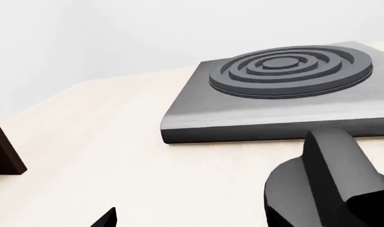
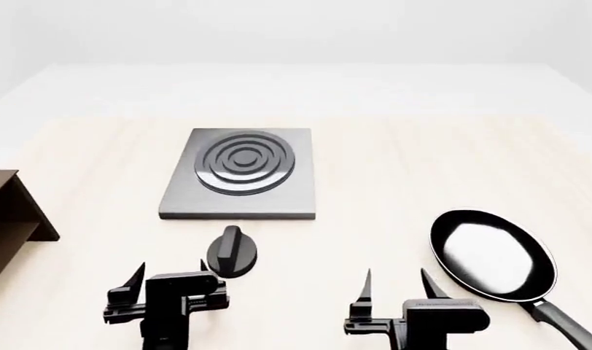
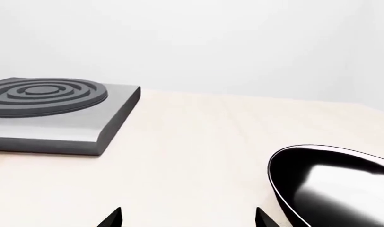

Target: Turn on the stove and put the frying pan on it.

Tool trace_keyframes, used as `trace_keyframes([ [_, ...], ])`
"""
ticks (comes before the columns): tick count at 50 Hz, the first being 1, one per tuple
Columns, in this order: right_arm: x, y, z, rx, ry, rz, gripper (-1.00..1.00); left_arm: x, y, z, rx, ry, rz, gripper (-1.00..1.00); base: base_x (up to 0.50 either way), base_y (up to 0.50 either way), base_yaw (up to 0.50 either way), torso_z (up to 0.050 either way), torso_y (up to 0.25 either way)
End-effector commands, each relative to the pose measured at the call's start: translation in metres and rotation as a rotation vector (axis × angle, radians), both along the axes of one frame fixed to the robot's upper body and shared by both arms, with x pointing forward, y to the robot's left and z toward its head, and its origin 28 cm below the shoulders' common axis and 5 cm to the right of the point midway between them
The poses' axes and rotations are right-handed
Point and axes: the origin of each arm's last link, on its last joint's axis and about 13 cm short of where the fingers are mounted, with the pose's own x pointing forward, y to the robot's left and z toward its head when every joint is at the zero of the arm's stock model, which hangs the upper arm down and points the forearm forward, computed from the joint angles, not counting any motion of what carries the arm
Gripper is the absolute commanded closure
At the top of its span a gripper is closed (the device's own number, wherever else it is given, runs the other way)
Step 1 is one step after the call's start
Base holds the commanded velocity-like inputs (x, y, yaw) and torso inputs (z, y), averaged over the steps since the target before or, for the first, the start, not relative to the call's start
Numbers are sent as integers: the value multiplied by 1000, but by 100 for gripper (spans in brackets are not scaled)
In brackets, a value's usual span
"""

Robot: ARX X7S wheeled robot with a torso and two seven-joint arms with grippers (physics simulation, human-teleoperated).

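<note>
On a pale wood table (image 2: 394, 168), white walls behind: stove (image 2: 243, 175) dark.
Knob (image 2: 232, 251) just beyond the spread left pincer (image 2: 170, 279); pan (image 2: 493, 255) beside the spread right pincer (image 2: 398, 286).

Light wood table (image 2: 394, 168) w/ pale grain; brown wooden shelf (image 2: 9, 219) at its left edge, partly out of view.

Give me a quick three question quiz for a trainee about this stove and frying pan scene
1. True or false: the frying pan already sits on the stove.
2. Which gripper is nearer the knob? A) left gripper B) right gripper
3. Fill in: the burner rings look ____ (dark or whitish).

Key
1. False: it lies on the table, to the right of the stove.
2. A.
3. Dark.
</note>
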Motion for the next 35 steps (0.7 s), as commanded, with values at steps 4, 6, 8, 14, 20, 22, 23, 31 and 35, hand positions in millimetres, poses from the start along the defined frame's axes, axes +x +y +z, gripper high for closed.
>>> trace_keyframes([
  [4,1,0,-2,12,3,11,-100,18,-7,9,-13,-16,-27,-100,0,0,0,0,0],
  [6,1,0,-3,12,4,12,-100,20,-10,9,-7,-16,-38,-100,0,0,0,0,0],
  [8,1,1,-2,11,4,13,-100,21,-14,6,0,-9,-56,-100,0,0,0,0,0],
  [14,1,0,-2,13,4,11,-100,19,-25,-2,12,25,-120,-100,0,0,0,0,0],
  [20,1,-1,-1,17,-1,3,-100,17,-35,-5,8,53,-173,-100,0,0,0,0,0],
  [22,2,-2,0,20,-2,0,-100,16,-37,-5,3,59,-188,-100,0,0,0,0,0],
  [23,2,-3,0,21,-4,-3,-100,16,-39,-4,1,60,-201,-100,0,0,0,0,0],
  [31,5,-6,2,27,-10,-33,-100,7,-52,4,-6,31,-300,-100,0,0,0,0,0],
  [35,5,-8,1,28,-10,-42,-100,1,-56,9,-12,10,-340,-100,0,0,0,0,0],
])
